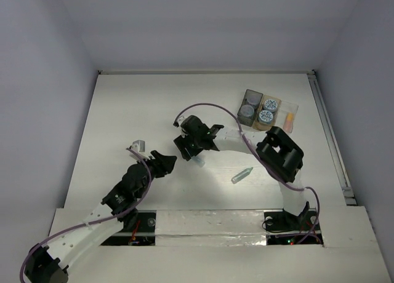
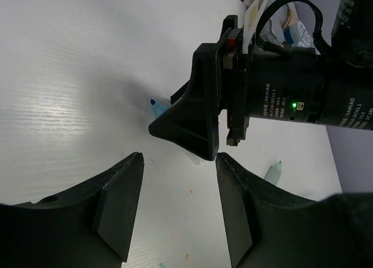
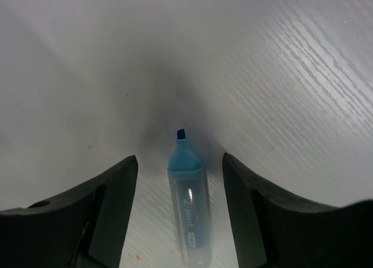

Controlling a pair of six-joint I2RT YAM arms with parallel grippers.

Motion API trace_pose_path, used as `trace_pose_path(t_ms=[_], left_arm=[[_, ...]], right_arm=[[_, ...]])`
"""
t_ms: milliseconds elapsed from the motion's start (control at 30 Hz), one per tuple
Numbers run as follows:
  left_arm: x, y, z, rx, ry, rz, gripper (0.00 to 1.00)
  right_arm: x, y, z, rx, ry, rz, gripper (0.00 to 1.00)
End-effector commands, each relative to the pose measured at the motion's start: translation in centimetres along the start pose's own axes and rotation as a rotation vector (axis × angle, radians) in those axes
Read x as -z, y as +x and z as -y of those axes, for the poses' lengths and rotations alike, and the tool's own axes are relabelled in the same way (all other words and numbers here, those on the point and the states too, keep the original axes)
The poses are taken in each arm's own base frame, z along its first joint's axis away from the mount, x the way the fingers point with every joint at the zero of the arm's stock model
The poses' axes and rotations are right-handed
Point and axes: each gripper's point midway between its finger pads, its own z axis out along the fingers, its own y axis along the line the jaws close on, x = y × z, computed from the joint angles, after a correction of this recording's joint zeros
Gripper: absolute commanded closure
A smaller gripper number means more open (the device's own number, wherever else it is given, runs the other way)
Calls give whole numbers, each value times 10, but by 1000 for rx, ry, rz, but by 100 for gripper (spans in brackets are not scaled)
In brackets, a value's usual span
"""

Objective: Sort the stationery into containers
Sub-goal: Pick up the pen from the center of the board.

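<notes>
Stationery part-sorted. Table (image 1: 135, 111) carries containers (image 1: 294, 109) at far right: jars (image 1: 268, 104) in grey and tan trays, orange stick (image 1: 287, 119) in clear tray. Right gripper (image 3: 179, 163) spread, straddling light blue highlighter (image 3: 187, 204) lying flat mid-table, pads not touching it. Left gripper (image 2: 179, 158) parted, empty, just beside. Highlighter judged light, rigid, smooth, liable to roll: pinch across mid-barrel, clear of exposed tip. Mint stick (image 1: 242, 175) loose nearby.
</notes>
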Motion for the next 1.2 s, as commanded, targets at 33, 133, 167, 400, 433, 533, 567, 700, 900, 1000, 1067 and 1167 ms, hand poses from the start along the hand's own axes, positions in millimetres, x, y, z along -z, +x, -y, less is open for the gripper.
trace_pose_path(t_ms=[33, 133, 167, 400, 433, 533, 567, 700, 900, 1000, 1067, 1167], left_arm=[[1, -2, 2, 20, 9, 9, 51], [0, 1, 3, 16, 22, -2, 52], [0, 2, 3, 13, 26, -5, 52], [1, 8, 9, 7, 67, -32, 53], [2, 12, 9, 4, 81, -45, 53], [3, 23, 17, -1, 145, -86, 53], [3, 25, 20, -1, 169, -96, 53], [-2, 41, 28, -10, 218, -167, 53], [-13, 41, 41, 29, 260, -163, 53], [-21, 36, 44, 13, 253, -146, 53], [-24, 31, 49, 5, 264, -129, 54], [-29, 28, 56, -5, 284, -121, 54]], right_arm=[[3, -2, 1, 32, 39, -25, 35], [4, 3, 4, 35, 75, -37, 35], [4, 5, 5, 31, 77, -40, 36], [7, 14, 14, 28, 149, -80, 70], [7, 12, 14, 25, 151, -72, 78], [9, -8, 13, -15, 170, -2, 96], [11, -14, 12, -45, 173, 25, 98], [29, -46, 1, -166, 129, 187, 100], [56, -64, -16, -352, 8, 366, 100], [69, -73, -21, -407, -41, 451, 100], [72, -70, -23, -430, -64, 457, 100], [74, -68, -26, -447, -85, 464, 100]])
